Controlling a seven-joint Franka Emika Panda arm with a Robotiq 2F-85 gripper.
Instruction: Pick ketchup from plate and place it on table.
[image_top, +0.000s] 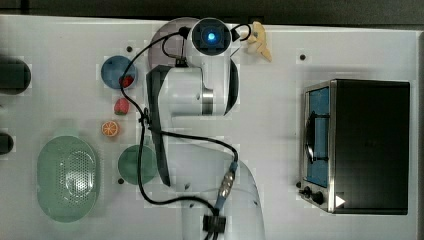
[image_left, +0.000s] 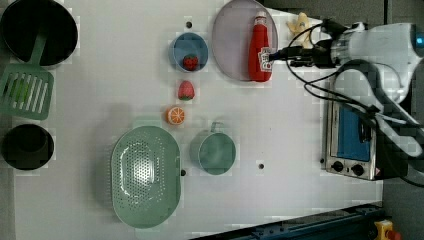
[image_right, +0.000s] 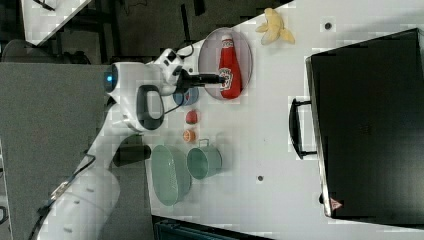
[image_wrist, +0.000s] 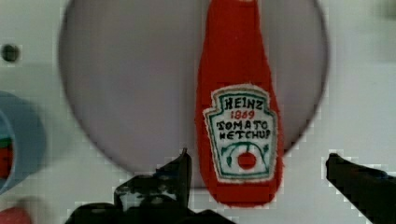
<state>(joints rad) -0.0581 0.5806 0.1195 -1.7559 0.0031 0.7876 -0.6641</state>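
The ketchup (image_left: 260, 47) is a soft red bottle with a white cap and a Heinz label, lying flat on the greyish-mauve plate (image_left: 231, 40) and nearly as long as the plate. My gripper (image_wrist: 258, 158) stands open over the ketchup's (image_wrist: 236, 93) labelled bottom end, one finger on each side, not closed on it. In the right view the gripper (image_right: 217, 78) reaches in over the ketchup (image_right: 229, 65) and the plate (image_right: 210, 52). In the top view my arm hides most of the plate (image_top: 164, 42). The white table (image_left: 125, 65) lies all around.
Beside the plate are a blue bowl (image_left: 189, 51) holding a strawberry, another strawberry (image_left: 186, 90) and an orange slice (image_left: 175, 115). Further off stand a green mug (image_left: 216, 152), a green colander (image_left: 145, 175) and a toaster oven (image_left: 350, 140); a banana (image_left: 300, 22) lies close beside the plate.
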